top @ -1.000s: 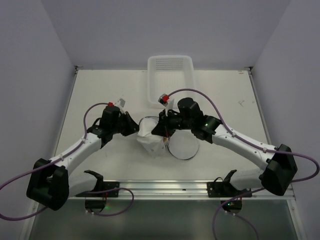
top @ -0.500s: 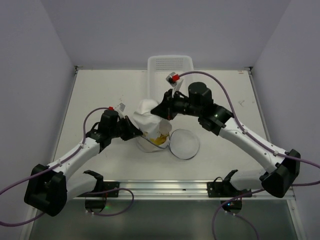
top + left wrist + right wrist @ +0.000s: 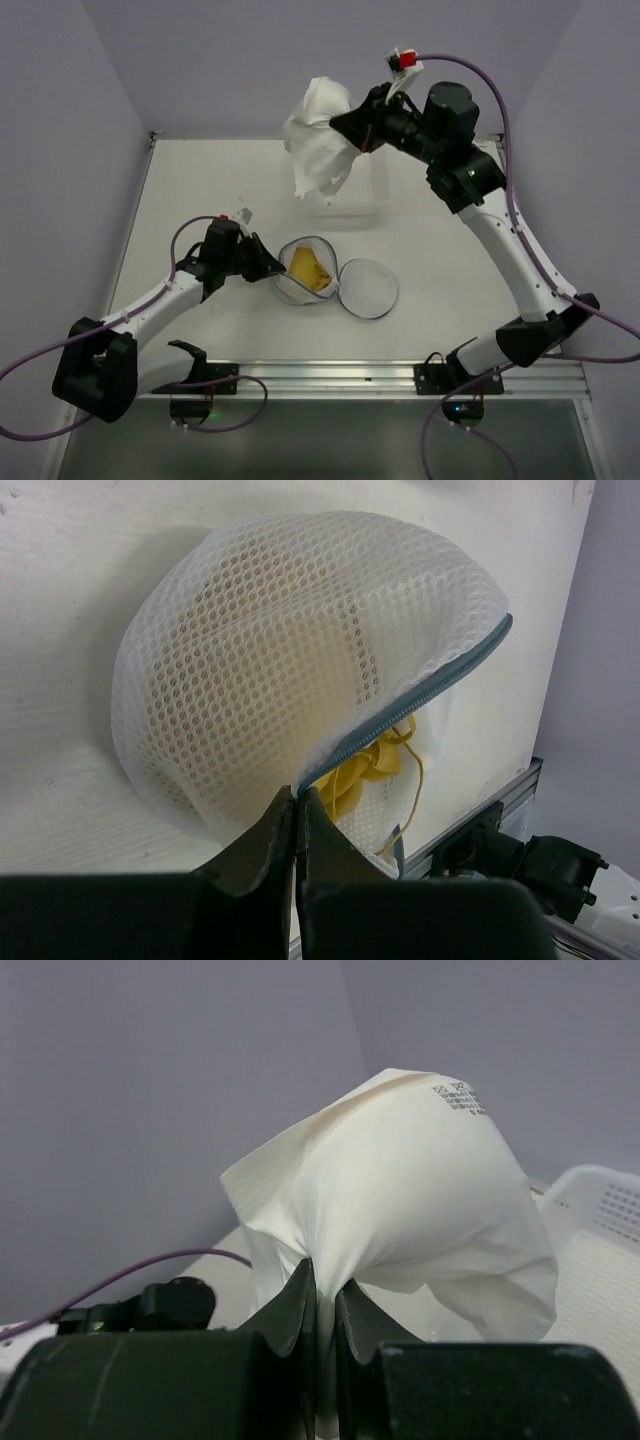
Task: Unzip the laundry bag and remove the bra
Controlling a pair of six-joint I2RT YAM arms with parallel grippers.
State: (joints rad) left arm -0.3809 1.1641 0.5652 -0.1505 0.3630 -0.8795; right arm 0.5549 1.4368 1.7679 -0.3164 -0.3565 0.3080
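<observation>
The laundry bag (image 3: 296,285), a round white mesh pouch with a blue-grey zip rim (image 3: 420,695), lies unzipped on the table with its lid (image 3: 368,287) flapped open to the right. A yellow garment with thin straps (image 3: 310,270) lies inside it and also shows in the left wrist view (image 3: 375,765). My left gripper (image 3: 272,265) is shut on the bag's rim at its left edge (image 3: 298,795). My right gripper (image 3: 352,128) is shut on a white soft garment (image 3: 320,140) and holds it high over the far side of the table (image 3: 400,1190). I cannot tell which garment is the bra.
A white rectangular plastic basket (image 3: 368,192) stands at the back centre, mostly hidden behind the hanging white garment; its rim shows in the right wrist view (image 3: 610,1210). The table's metal front rail (image 3: 330,375) runs near the arm bases.
My right gripper has pulled the white garment out of the bag and lifted it up and back, high over the basket. The yellow garment now shows. My left gripper kept holding the rim.
</observation>
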